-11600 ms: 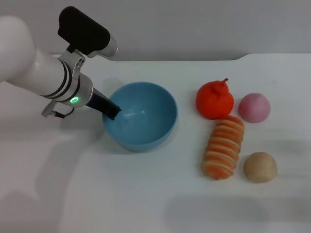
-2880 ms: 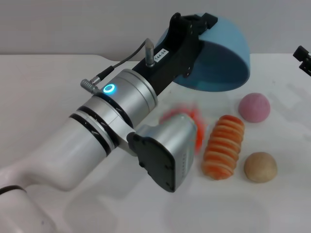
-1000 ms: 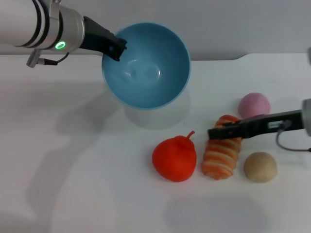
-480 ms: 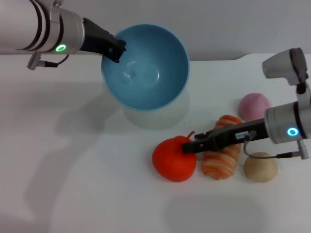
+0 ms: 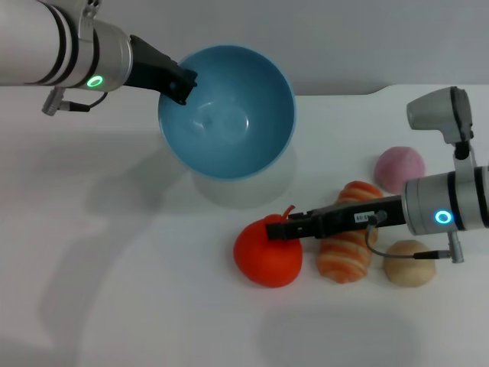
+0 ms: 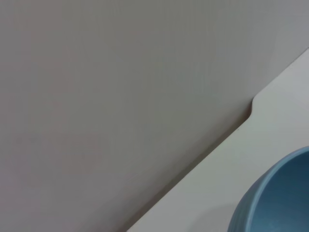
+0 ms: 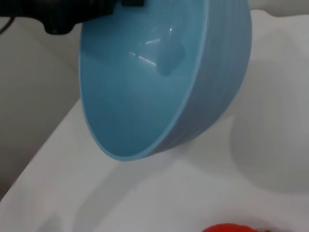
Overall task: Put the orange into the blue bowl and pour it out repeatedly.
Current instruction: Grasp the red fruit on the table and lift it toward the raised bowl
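Note:
The light blue bowl hangs above the table at the back, tilted a little, with its shadow below it. It is empty. My left gripper is shut on the bowl's left rim and holds it up. The red-orange orange lies on the table in front of the bowl. My right gripper reaches in from the right and sits at the orange's top by its stem. The bowl also shows in the left wrist view and in the right wrist view. A sliver of the orange shows in the right wrist view too.
A striped bread roll lies right of the orange, under my right arm. A pink ball and a tan ball lie farther right. The white table ends at a grey wall behind the bowl.
My right arm has reached left across the bread roll to the top of the orange. The orange has moved well left and toward the front. The bowl has been lifted off the table.

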